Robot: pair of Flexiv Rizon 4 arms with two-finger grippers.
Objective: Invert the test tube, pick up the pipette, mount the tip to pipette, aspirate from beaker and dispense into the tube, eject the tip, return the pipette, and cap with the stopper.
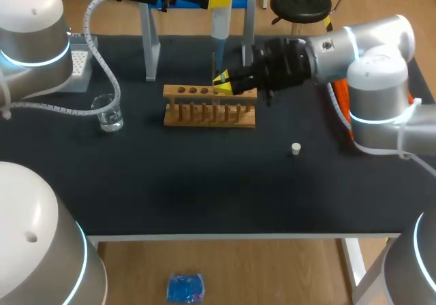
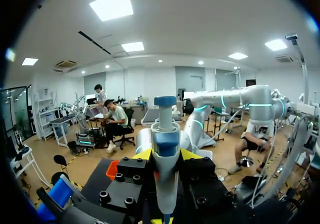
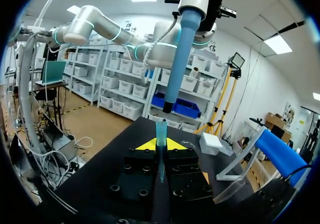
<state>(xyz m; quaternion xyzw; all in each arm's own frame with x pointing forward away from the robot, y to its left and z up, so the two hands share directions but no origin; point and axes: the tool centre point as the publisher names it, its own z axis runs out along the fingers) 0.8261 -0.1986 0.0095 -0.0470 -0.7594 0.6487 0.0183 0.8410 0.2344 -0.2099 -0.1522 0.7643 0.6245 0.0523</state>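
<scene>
Right gripper: nearest in its own wrist view, pinching a pipette tip between the yellow fingertips. The tip stands upright with its mouth up.
Pipette: hangs vertically just above that tip. Its nozzle is close over the tip's mouth and looks a little off to one side. The two appear apart, not seated.
Left gripper: clamped on the pipette's body from both sides, plunger end up.
Place: in the head view, nozzle and tip meet just above the far edge of the wooden test tube rack.
Test tube: I cannot make it out in the rack.
Beaker: upright on the table, toward the left arm's side and well apart from the rack.
Stopper: alone on the table, toward the right arm's side of the rack.
Step in hand: mounting the tip, by my reading.
Next move: centre the nozzle over the tip's mouth and press straight down until it seats. Only then should the right fingers spread. A skewed push could lever the tip out of the pinch.
</scene>
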